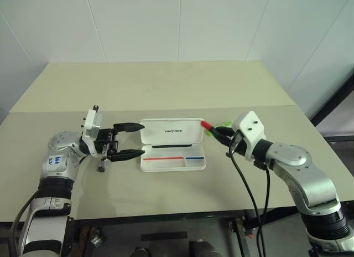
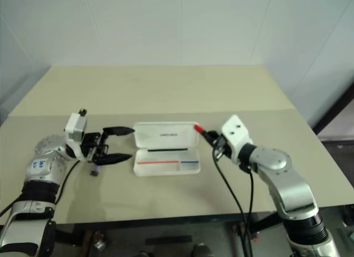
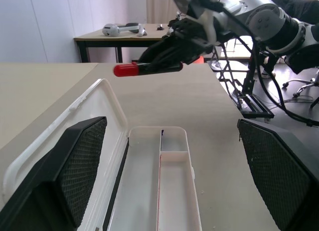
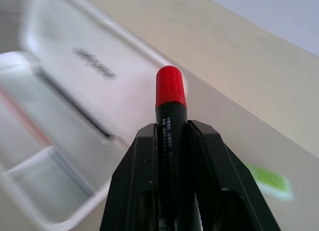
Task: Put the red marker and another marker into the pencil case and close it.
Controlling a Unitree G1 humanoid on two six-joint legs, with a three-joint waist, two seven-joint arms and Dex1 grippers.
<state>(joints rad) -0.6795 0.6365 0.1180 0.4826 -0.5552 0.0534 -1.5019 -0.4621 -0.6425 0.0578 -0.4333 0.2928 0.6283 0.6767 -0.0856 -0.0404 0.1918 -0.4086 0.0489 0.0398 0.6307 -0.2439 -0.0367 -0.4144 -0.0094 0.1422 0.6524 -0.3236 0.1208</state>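
The right hand (image 1: 217, 132) was clamped on the red marker (image 1: 207, 126), held above the desk (image 1: 166, 85) at the right end of the open pencil case (image 1: 172, 144), the green marker (image 1: 224, 126) lay just behind it, and the left hand (image 1: 131, 140) stood spread at the case's left end.

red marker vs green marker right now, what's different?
The red marker is clamped in the right claw, lifted off the table beside the open pencil case; the green marker lies untouched on the table. The red marker has a red cap on a black barrel; the green marker is lime green. Neither is in the case yet.
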